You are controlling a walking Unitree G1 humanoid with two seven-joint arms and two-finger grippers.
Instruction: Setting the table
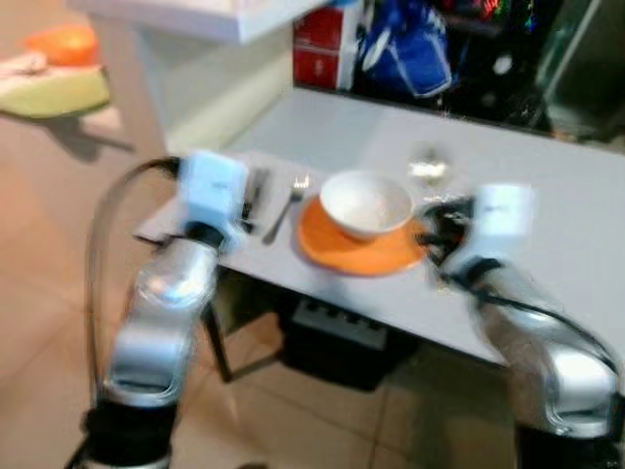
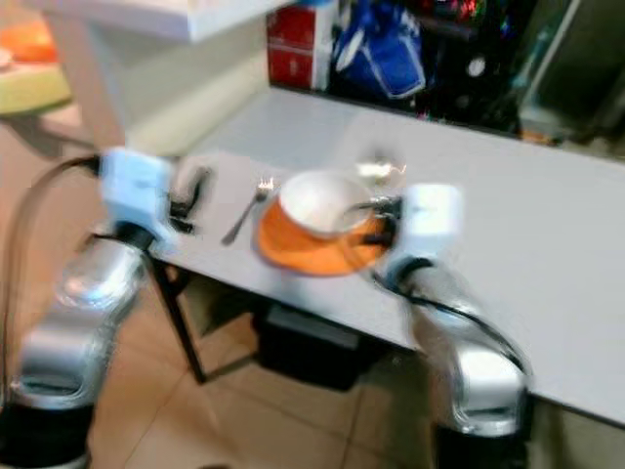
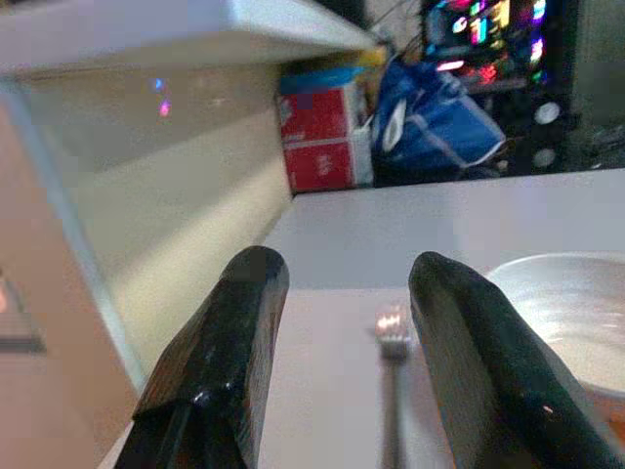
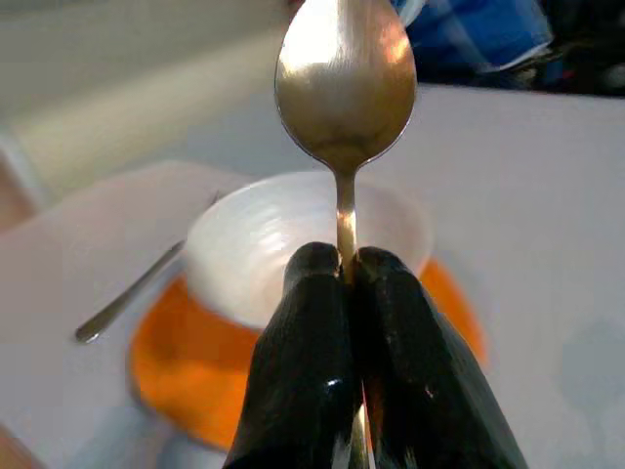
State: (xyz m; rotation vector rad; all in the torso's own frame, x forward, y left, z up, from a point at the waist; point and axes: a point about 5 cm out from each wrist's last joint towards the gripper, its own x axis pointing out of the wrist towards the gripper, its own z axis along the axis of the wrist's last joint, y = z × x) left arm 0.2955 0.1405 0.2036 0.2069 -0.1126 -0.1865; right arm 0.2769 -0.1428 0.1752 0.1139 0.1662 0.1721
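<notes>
At the counter's near edge: the setting is half laid, and both arms reach in from below that edge.
Counter: pale grey, carrying the whole setting close to its near-left corner.
Plate: orange, set just back from the near edge as the base of the place.
Bowl: white, sitting on the plate, apparently empty.
Fork: flat on the counter just left of the plate, tines pointing to the far edge, the usual fork side.
Spoon: pinched by its handle, bowl end upward, lifted off the counter by the plate's right rim; probably bound for the bare spot right of the plate.
Right tool: fingers pressed together on the spoon handle, forearm rising from below the near edge.
Left tool: fingers spread and holding nothing, aimed along the fork toward the far edge, hovering near the counter's left corner.
</notes>
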